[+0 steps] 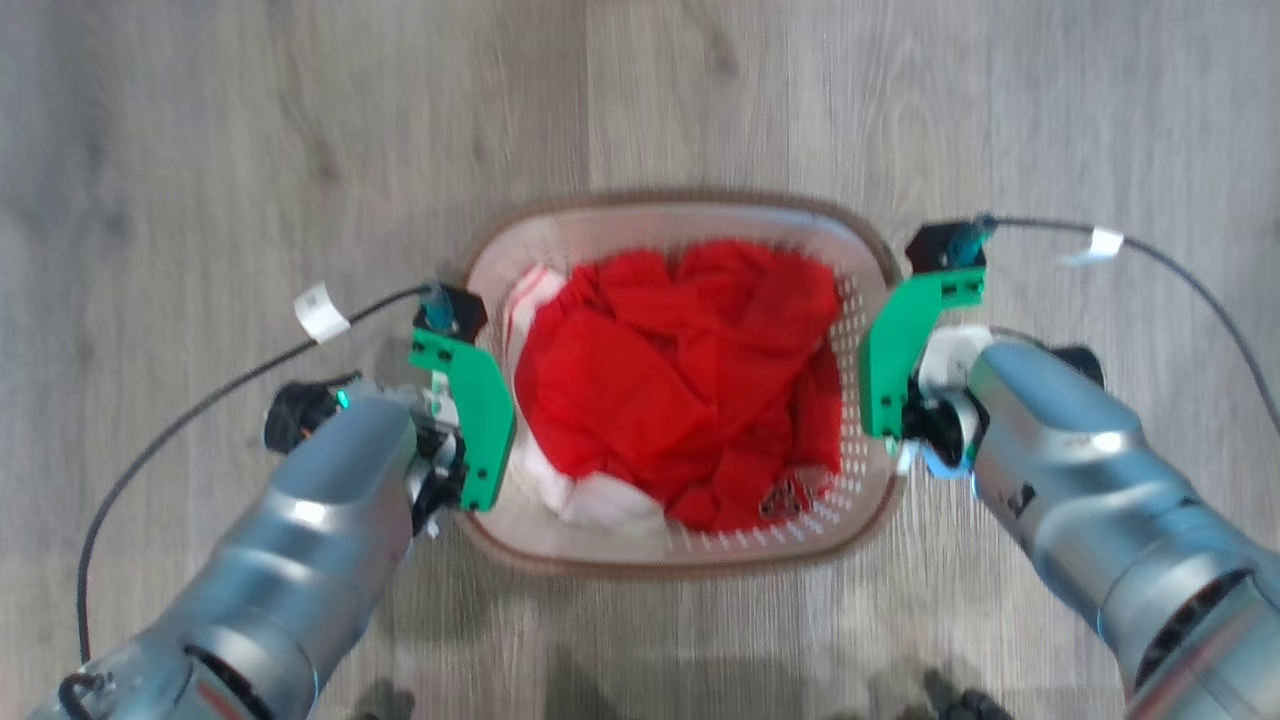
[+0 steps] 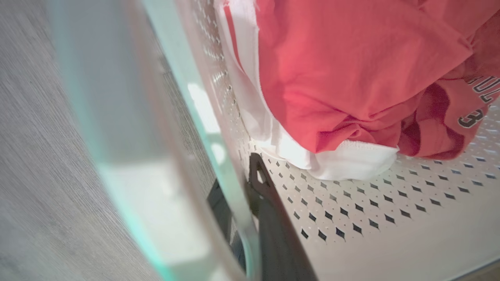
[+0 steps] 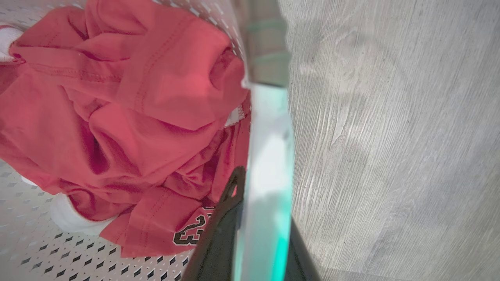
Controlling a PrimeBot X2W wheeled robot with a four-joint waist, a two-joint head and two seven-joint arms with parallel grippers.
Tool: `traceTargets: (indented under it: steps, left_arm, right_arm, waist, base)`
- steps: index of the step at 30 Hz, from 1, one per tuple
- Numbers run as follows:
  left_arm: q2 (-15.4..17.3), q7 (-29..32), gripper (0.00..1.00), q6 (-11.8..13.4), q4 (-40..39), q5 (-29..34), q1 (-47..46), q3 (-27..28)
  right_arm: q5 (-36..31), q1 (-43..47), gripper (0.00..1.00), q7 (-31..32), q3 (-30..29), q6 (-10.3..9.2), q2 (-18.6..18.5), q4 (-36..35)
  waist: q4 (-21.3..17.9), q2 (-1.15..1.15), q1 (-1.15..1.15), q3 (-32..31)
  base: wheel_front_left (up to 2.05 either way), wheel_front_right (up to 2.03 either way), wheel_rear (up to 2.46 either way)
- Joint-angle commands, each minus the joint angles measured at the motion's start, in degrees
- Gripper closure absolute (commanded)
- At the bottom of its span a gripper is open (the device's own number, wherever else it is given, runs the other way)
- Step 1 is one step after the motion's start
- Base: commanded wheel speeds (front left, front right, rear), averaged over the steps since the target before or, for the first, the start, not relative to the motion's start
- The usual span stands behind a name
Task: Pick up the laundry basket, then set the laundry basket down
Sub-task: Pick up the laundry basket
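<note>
As left end effector (image 2: 237, 183), right end effector (image 3: 261, 189) pinch sides — laundry basket (image 1: 850, 500)

The laundry basket (image 1: 560, 240) is showing smooth white plastic with a soft sheen, its rim (image 1: 680, 195) looking brown and plain. Inside, red cloth (image 1: 680, 370) is lying matt and creased over white fabric (image 2: 343, 162) (finely ribbed at one edge). The floor (image 1: 200, 150) is presenting matt grey wood grain. The forearm shells (image 1: 310, 520) are gleaming glossy silver-grey.
</note>
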Motion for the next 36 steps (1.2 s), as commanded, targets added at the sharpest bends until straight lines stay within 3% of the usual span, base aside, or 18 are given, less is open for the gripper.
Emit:
traceTargets:
  steps: [1,20,36]
  left_arm:
    - [0.9,1.4,1.0,-0.5,-2.0,-0.7,1.4,-1.5]
    - [2.5,9.5,1.0,-0.5,-5.3,-14.1,8.0,-11.5]
    - [3.0,14.8,1.0,-0.5,-7.7,-19.1,10.4,-13.9]
  right_arm:
    - [0.5,1.4,1.0,-0.1,0.9,0.14,0.6,-2.1]
    - [8.1,9.8,1.0,6.7,6.4,0.14,1.0,-5.0]
    - [11.8,11.4,1.0,8.7,10.0,0.14,0.0,-6.5]
  waist:
    - [1.0,0.0,0.0,-5.5]
    - [0.2,0.0,0.0,-26.6]
    - [0.9,0.0,0.0,-33.3]
  base:
    - [0.0,0.0,0.0]
    - [0.0,0.0,0.0]
    - [0.0,0.0,0.0]
